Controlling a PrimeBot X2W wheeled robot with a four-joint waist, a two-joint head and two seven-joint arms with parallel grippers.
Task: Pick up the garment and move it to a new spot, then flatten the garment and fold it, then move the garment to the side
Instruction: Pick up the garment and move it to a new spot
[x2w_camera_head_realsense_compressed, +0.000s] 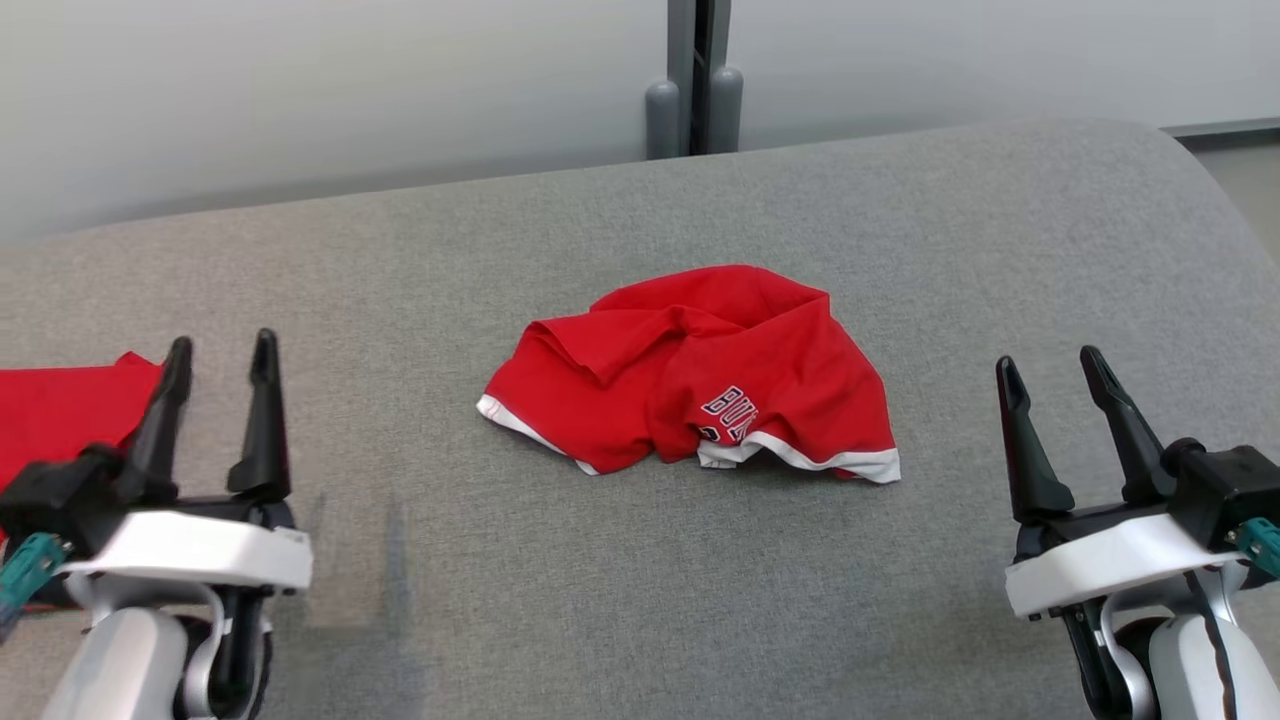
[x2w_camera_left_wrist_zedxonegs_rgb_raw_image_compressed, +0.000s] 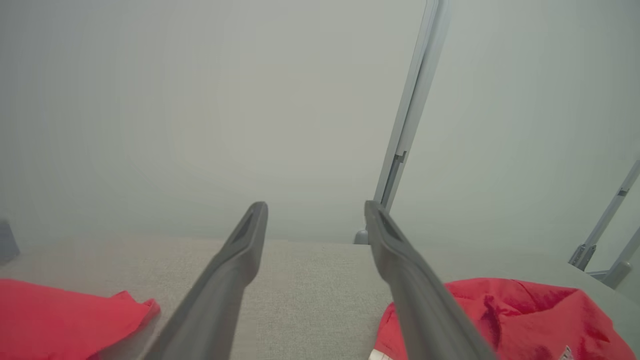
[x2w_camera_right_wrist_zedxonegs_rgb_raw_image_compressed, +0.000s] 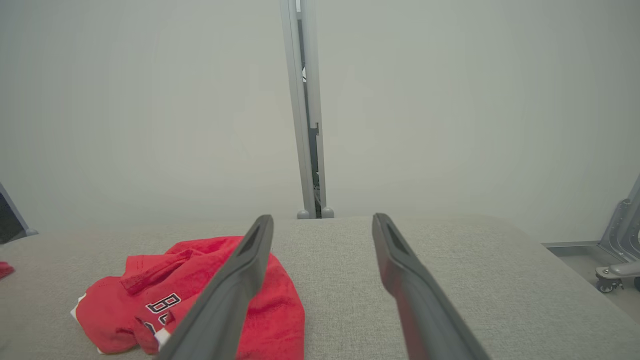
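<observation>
Here, the left hand (x2w_camera_head_realsense_compressed: 222, 342) and right hand (x2w_camera_head_realsense_compressed: 1047, 358) are held wide, empty; the crumpled red garment (x2w_camera_head_realsense_compressed: 700, 370) (white-hemmed) is seen between and beyond them; another red cloth (x2w_camera_head_realsense_compressed: 60, 410) is glimpsed just behind the left hand.

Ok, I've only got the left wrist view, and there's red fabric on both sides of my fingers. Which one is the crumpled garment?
Observer: The one on the right. The head view shows the garment bunched up in the middle of the surface, with its white hem toward the robot.
Operator: And the red on my left?
Observer: That's a second red cloth. It looks flat, and it's partly hidden by the left hand and cut off by the frame.
Operator: Is the right hand free?
Observer: Yes. The right hand is open and empty, off to the garment's right and not touching it.
</observation>
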